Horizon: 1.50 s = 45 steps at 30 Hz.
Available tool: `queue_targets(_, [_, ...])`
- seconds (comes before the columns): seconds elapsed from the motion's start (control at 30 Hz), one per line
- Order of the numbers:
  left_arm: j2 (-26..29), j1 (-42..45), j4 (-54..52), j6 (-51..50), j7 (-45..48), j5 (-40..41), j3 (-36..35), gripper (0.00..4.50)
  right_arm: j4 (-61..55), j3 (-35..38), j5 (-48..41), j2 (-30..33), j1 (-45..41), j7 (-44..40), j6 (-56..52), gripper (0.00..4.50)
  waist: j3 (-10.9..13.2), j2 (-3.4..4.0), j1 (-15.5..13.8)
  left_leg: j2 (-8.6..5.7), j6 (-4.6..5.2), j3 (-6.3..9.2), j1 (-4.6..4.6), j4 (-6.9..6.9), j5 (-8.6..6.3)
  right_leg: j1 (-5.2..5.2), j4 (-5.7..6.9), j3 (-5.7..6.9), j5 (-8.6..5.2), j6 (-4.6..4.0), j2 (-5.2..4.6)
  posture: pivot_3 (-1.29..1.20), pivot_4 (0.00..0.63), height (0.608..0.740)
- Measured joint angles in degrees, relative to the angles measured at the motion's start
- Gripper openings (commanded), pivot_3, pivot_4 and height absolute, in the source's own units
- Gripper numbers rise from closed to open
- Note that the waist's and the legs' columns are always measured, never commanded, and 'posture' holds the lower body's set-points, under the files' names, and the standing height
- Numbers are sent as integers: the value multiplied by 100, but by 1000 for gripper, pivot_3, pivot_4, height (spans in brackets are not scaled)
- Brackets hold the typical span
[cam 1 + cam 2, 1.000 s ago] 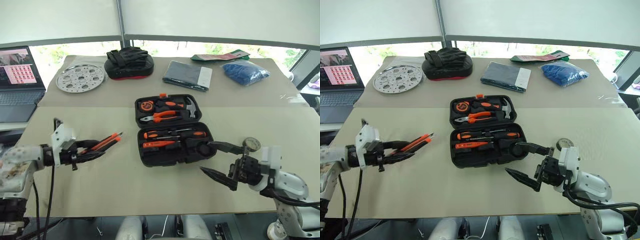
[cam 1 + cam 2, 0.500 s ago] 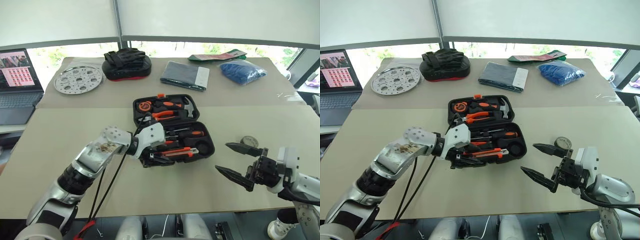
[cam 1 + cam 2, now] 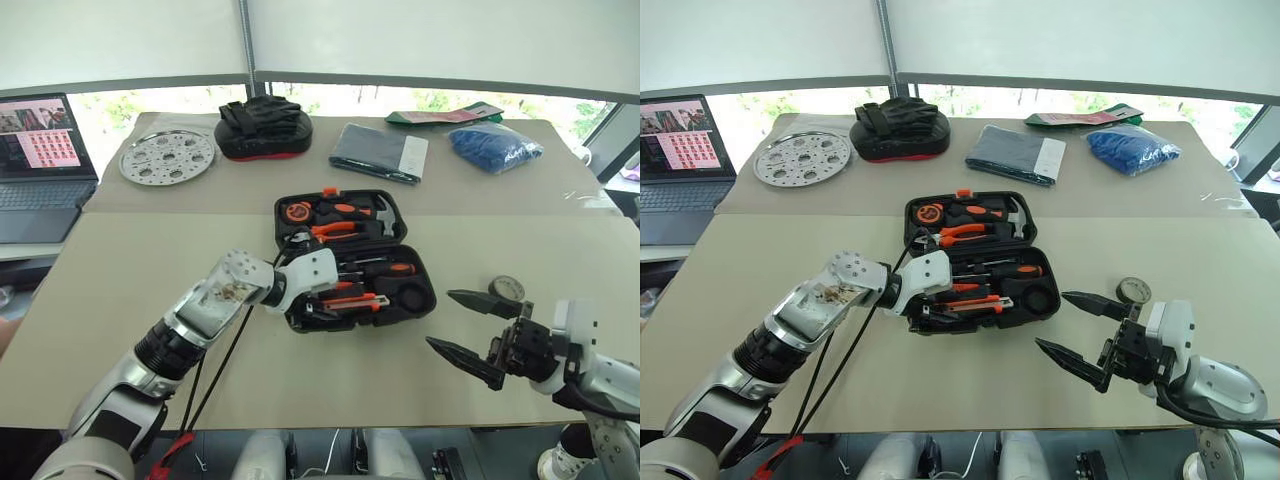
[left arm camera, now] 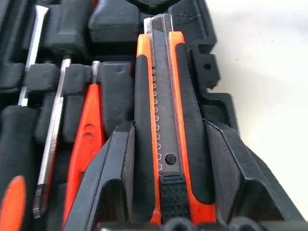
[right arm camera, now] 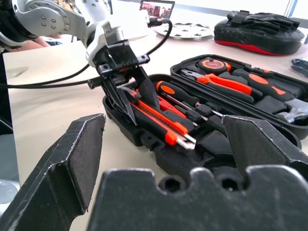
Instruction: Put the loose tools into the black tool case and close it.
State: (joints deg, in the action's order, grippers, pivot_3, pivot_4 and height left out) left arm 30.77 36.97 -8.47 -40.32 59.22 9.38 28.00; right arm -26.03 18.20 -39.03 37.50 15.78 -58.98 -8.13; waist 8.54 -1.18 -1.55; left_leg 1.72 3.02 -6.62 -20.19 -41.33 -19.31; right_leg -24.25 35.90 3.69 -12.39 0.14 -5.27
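Observation:
The black tool case (image 3: 426, 308) lies open mid-table. Its far half holds pliers, a hammer and a tape measure. Its near half holds two screwdrivers (image 3: 378, 268) and the slim orange tester pen (image 4: 86, 139). My left gripper (image 3: 316, 304) reaches into the near half from the left. It is shut on the orange-black utility knife (image 4: 161, 96), which lies along the front slot. A small round tape roll (image 3: 507, 288) sits loose on the table right of the case. My right gripper (image 3: 440, 318) hovers open just in front of that roll, holding nothing.
Along the back of the table stand a perforated metal disc (image 3: 167, 157), a black-and-red pouch (image 3: 264, 128), a grey folder (image 3: 380, 152), a blue bag (image 3: 495, 143) and a green packet (image 3: 440, 115). A laptop (image 3: 40, 160) stands at the far left.
My left arm swung in from the left side of the table, carrying the knife to the case's near half, then settled there. The right gripper drew back a little to the right, away from the case, still open.

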Motion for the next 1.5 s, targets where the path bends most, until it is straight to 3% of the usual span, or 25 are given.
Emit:
queue_targets(0.13, [-234, -207, -53, 34, -174, 84, -249, 4342, -6, -7, -1, -5, 55, 15, 0, 4500, -2, 2, -32, 0, 6, 1, -3, -8, -3, 1, 1, 1, 1, 2, -3, 0, 150, 740])
queue_targets(0.3, [-607, -479, 70, 1044, -125, 451, -784, 4437, -9, -14, -5, -7, 74, 22, 0, 4500, -1, 2, -43, 2, 7, 1, -8, -12, -4, -3, 0, 2, 1, 1, -3, 0, 150, 740])
queue_targets(0.43, [-395, -551, 250, 1633, 219, 678, -1274, 3291, -3, -9, -8, -7, 104, 26, 0, 4500, -3, 6, -6, 3, 6, 0, -2, -8, -4, -2, 1, 2, 1, 1, -1, 0, 150, 740])
queue_targets(0.67, [-363, -769, 773, 2184, 549, 549, -1100, 481, 22, 12, -7, -53, 142, 63, 0, 4500, -3, 5, -27, -1, 11, 0, -7, -17, -7, 1, -1, 5, 2, 4, -4, 0, 150, 740])
queue_targets(0.73, [-380, -789, 851, 2199, 559, 430, -966, 17, 22, 12, -6, -94, 147, 72, 0, 4500, -3, 5, -26, -1, 12, 0, -8, -17, -7, 0, -2, 4, 3, 4, -3, 0, 150, 740])
queue_targets(1.03, [-308, -785, 754, 2130, 491, -24, -607, 17, 23, 11, 3, -133, 200, 161, 0, 4500, -12, 17, -3, 2, 15, 0, 0, -16, -9, 8, -1, 3, 3, 4, -3, 0, 150, 740])
queue_targets(1.17, [-497, -786, 858, 1767, 301, -94, -455, 17, 33, -13, 6, -155, 189, 168, 0, 4500, -27, 27, 12, 3, 19, 1, 4, -17, -11, 11, 2, 2, 3, 5, -1, 0, 150, 740])
queue_targets(1.5, [-854, -858, 1324, 2176, 91, -42, -629, 17, 75, -76, 16, -199, 96, 184, 0, 4500, -91, 26, 1, 3, 69, 2, 17, -22, -40, 22, 4, -8, 5, 3, -10, 0, 150, 740])
